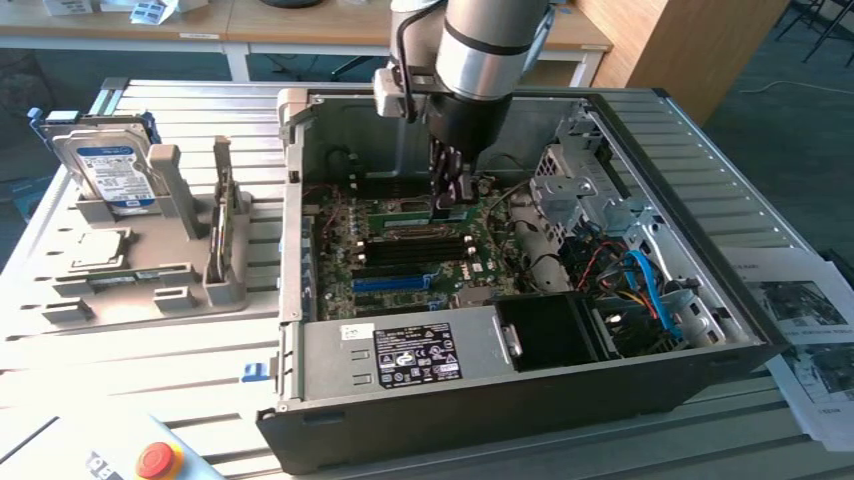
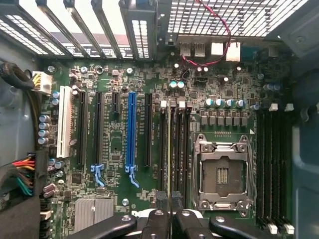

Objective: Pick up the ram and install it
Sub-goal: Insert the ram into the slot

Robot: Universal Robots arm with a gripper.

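In the wrist view the ram (image 2: 169, 149) shows edge-on as a thin yellow-green line running out from between my fingers. It lies along the black memory slots (image 2: 174, 144) with white end clips, beside the processor socket. My gripper (image 2: 169, 201) is shut on the ram. In the exterior view my gripper (image 1: 451, 200) reaches down inside the open computer case (image 1: 287, 250), just above the motherboard (image 1: 400, 260), and a green strip of the ram (image 1: 404, 211) shows beside the fingertips. Whether the ram is seated in a slot I cannot tell.
An open processor socket (image 2: 222, 172) sits next to the slots, with a long blue slot (image 2: 131, 129), a white slot (image 2: 64, 122) and more memory slots (image 2: 271, 159) around. Case walls, drive cage (image 1: 581, 185) and power supply (image 1: 400, 355) hem in the arm. A hard drive (image 1: 114, 175) stands in a grey fixture outside.
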